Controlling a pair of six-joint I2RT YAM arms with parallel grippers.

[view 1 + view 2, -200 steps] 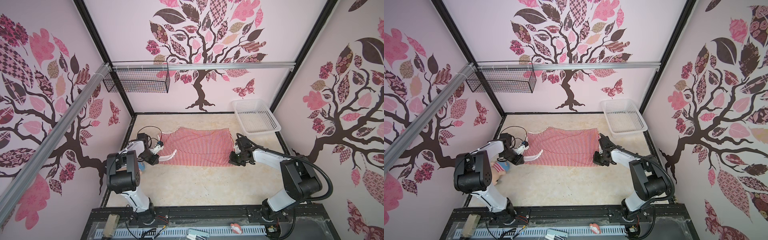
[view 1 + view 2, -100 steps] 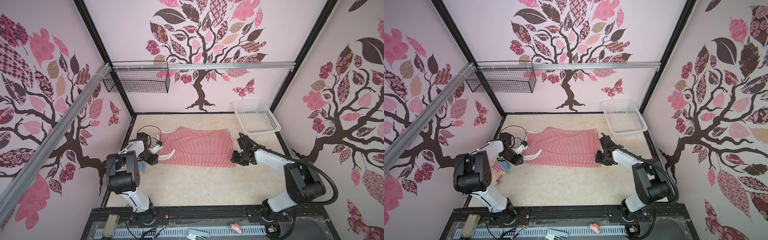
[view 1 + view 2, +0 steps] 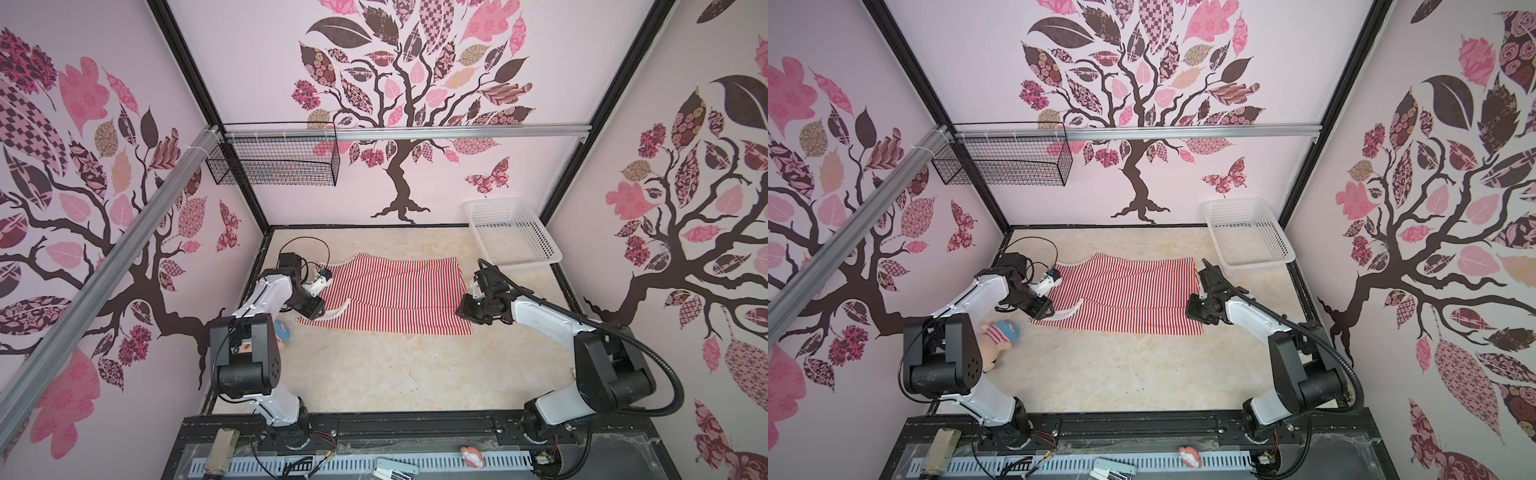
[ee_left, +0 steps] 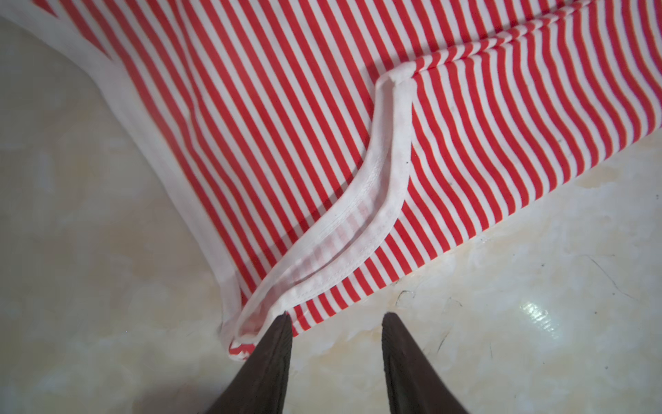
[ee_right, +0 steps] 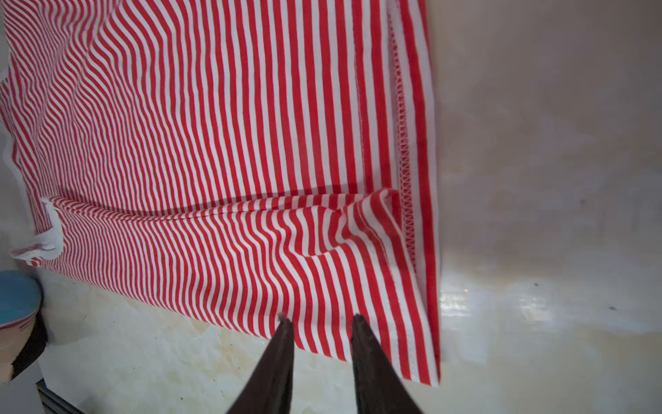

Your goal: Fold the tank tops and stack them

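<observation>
One red-and-white striped tank top (image 3: 395, 286) (image 3: 1125, 286) lies flat on the table, its near long side folded over onto the body. My left gripper (image 3: 322, 313) (image 4: 336, 317) is open at the strap end. One fingertip (image 4: 284, 322) touches the white trim and bare table shows between the fingers. My right gripper (image 3: 461, 309) (image 5: 321, 319) is open over the near edge by the hem corner, with striped cloth (image 5: 250, 143) showing between its tips.
A plush doll (image 3: 998, 334) with a blue cap lies by the left arm's base, near the strap end. A white plastic basket (image 3: 492, 203) stands at the back right. A black wire basket (image 3: 274, 162) hangs on the back left wall.
Both grippers' jaws have parted from a nearly shut stand. The right one has since narrowed a little. The tank top lies as before, and the arms have hardly shifted.
</observation>
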